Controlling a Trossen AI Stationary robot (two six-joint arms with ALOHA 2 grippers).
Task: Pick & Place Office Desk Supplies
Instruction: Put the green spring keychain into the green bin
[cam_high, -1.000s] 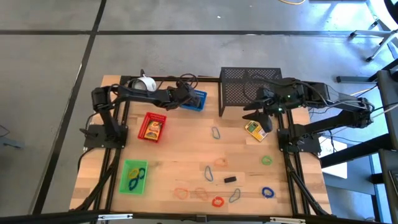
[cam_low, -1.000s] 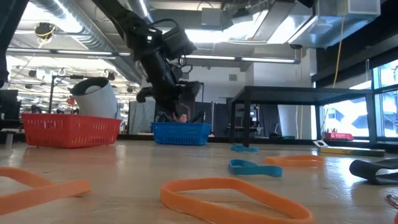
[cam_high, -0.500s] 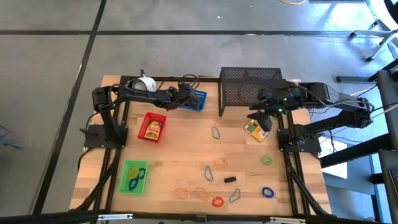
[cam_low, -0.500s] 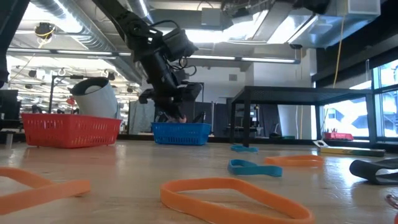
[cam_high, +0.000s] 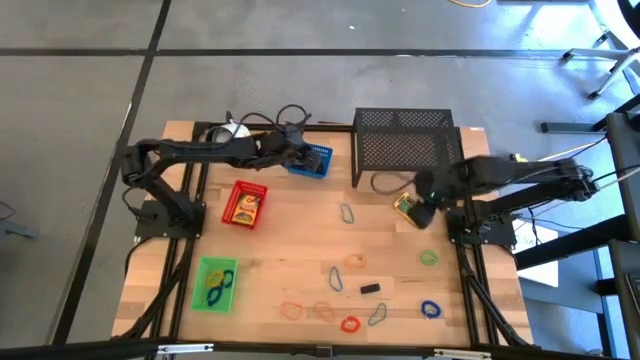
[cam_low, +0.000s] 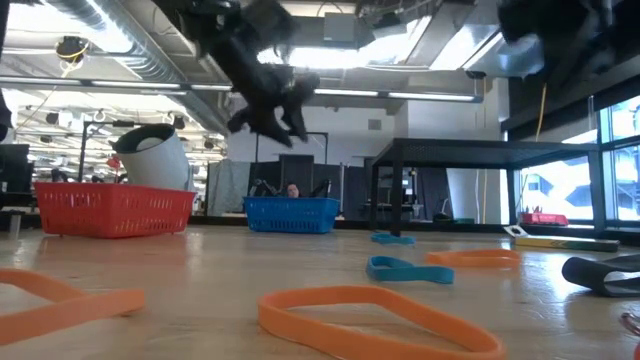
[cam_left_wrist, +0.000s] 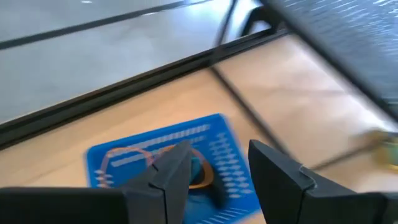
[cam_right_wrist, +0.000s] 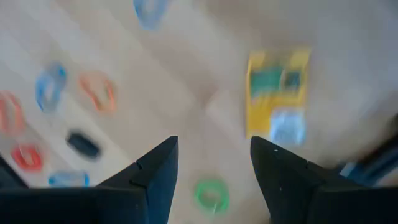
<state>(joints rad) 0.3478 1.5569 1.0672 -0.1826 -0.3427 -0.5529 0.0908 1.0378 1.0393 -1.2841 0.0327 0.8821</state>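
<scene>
The blue tray sits near the bench's far edge with an orange band loop and something blue inside. The left gripper hangs above it, fingers spread, holding nothing. The red tray holds a yellow box; the green tray holds blue-handled scissors and a yellow item. The right gripper hovers, fingers apart, beside another yellow box.

Wooden desk, red tray, blue tray, green tray, black mesh rack, yellow box, scattered coloured band loops, black clip

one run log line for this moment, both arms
left pincer: open above blue tray, bands inside | right pincer: open, empty, over table near yellow box | phase: between picks
</scene>
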